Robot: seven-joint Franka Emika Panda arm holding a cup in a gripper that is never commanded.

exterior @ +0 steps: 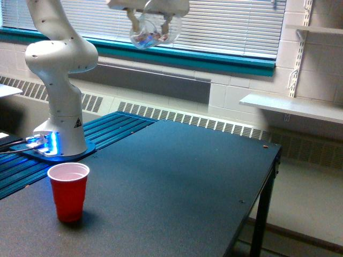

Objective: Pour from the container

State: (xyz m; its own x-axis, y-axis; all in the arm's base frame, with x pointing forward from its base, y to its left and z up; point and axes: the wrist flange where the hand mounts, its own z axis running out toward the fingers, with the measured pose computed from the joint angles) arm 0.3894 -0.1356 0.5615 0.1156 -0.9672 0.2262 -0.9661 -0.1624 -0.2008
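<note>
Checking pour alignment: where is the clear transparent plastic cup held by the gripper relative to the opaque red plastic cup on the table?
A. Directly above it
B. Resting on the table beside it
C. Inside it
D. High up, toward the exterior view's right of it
D: the clear transparent plastic cup hangs in the gripper near the blinds, well above and toward the exterior view's right of the opaque red plastic cup standing on the dark table.

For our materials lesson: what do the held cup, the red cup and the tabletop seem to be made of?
Held cup: clear plastic, likely; contents and blinds show through it.
Red cup: opaque glossy plastic, pale inside.
Tabletop: dark, matte, faintly speckled, perhaps laminate.
</note>
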